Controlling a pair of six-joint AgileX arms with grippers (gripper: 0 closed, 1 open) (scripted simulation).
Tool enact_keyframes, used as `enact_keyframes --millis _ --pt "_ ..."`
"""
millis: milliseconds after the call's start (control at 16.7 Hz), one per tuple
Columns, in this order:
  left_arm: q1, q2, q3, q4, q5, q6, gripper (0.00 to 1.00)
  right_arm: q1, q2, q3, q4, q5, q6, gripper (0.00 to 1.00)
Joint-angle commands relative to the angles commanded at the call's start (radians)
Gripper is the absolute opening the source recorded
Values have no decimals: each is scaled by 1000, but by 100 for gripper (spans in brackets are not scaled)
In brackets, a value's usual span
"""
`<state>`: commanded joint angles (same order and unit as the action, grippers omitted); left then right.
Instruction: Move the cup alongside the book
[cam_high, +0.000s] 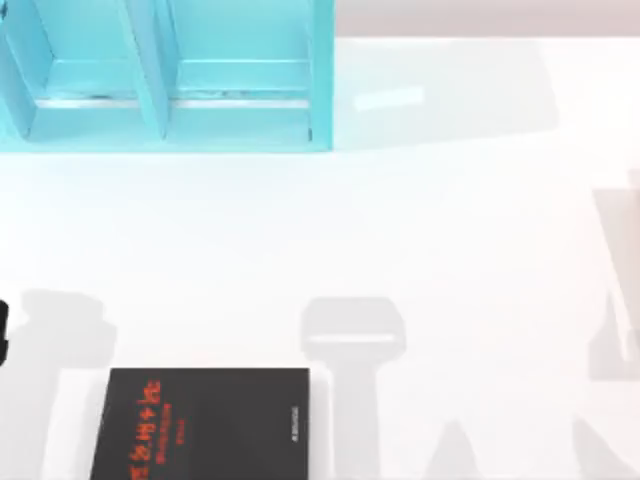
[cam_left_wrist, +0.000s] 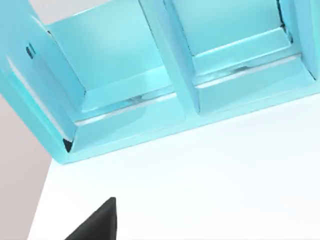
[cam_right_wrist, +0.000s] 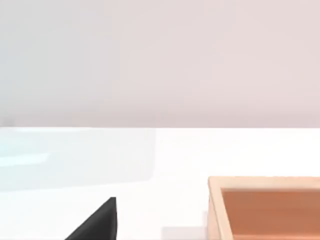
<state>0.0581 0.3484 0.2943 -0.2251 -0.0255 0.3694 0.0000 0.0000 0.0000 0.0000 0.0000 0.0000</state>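
Note:
The book (cam_high: 205, 425) lies flat at the table's front left. It is black, with red-orange lettering towards its left side and small pale print near its right edge. The cup is out of view. A dark part of my left gripper (cam_high: 3, 330) shows at the table's far left edge, up and to the left of the book, and a black tip of my left gripper (cam_left_wrist: 97, 224) hangs over bare white table. Another black tip, of my right gripper (cam_right_wrist: 97, 224), also hangs over the white table, with nothing seen in it.
A turquoise shelf unit (cam_high: 165, 120) with open compartments stands at the back left, and the left wrist view looks into the shelf unit (cam_left_wrist: 130, 125). In the right wrist view a light wooden box (cam_right_wrist: 215, 200) with an orange inside stands on the table. Grey shadows cross the table's middle and right.

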Motion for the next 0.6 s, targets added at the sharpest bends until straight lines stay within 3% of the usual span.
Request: enact_keyframes --millis 180,600 --pt "63 251 178 -170 -6 311 100 0 0 0 0 0 0 100" --pt "303 863 558 -607 -14 1204 100 0 0 0 0 0 0 100"
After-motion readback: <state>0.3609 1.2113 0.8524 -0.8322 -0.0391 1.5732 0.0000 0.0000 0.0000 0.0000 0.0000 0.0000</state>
